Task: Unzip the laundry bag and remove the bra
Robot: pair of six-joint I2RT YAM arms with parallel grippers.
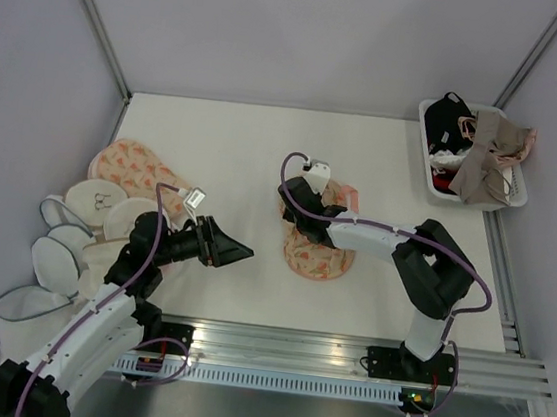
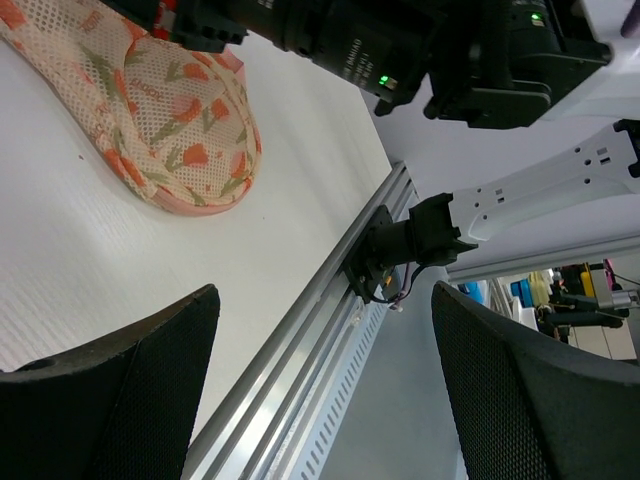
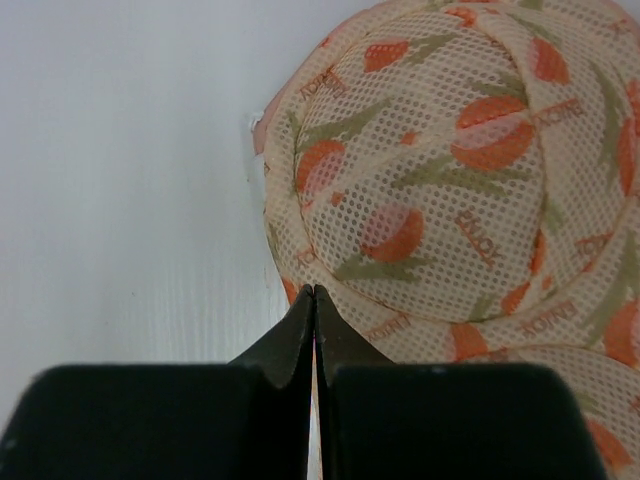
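1. Closest to me, the left gripper (image 1: 238,251) hangs above the table (image 1: 226,142), just left of the laundry bag and not touching it. Its two black fingers (image 2: 130,380) stand wide apart with nothing between them.
2. The laundry bag (image 1: 321,259) lies flat mid-table, its long axis running from near to far. It is a soft, two-lobed pouch of peach mesh dotted with tiny holes, printed with orange-red flowers on olive-green stems and small lettering. A pink trim runs round its edge. Each lobe domes up gently, and the near lobe is rounded.
3. Over the bag's far lobe the right gripper (image 3: 315,320) points down. Its fingers are pressed together, with the tips meeting right at the bag's rim. I cannot tell whether anything is pinched between them.
4. Well left of the bag, at the table's left side, sits a cluster of round white mesh pouches (image 1: 64,257) with grey rims. A second peach printed pouch (image 1: 134,167) lies just beyond them.
5. Farthest off, beyond and right of the bag, a white basket (image 1: 427,135) holds a heap of clothing, including a black garment (image 1: 450,112) and a beige one (image 1: 486,157).
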